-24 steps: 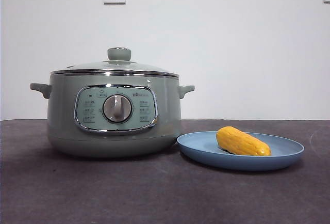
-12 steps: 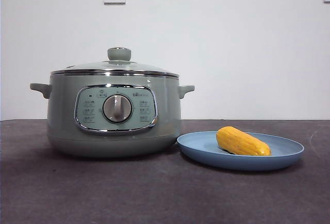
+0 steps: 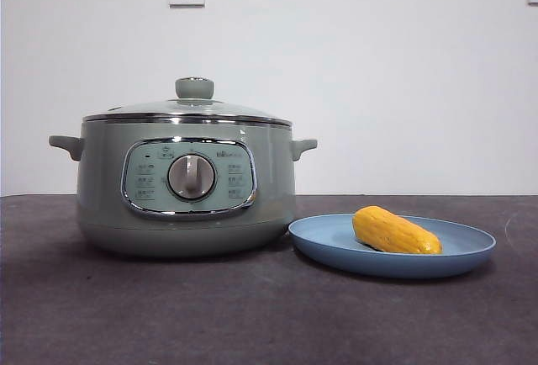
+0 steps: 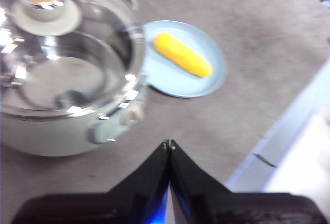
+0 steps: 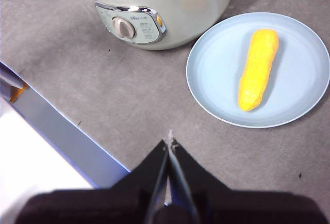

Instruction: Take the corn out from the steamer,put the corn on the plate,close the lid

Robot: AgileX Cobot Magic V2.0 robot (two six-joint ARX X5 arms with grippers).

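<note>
Both hands are closed and empty above the tabletop (image 3: 252,314). The left hand (image 4: 169,144) hangs nearer the lid (image 4: 67,53), seated on the steamer (image 3: 185,188); the right hand (image 5: 169,140) is nearer the corn (image 5: 259,68), which lies lengthwise ahead on the plate (image 5: 216,79).

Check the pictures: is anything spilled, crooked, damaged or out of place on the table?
Nothing stands out. The lid sits level on the cooker, and the corn lies whole on the plate beside it. No spills show on the table.

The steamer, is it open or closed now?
Closed. The lid sits flat on the steamer rim, and the corn lies on the plate.
</note>
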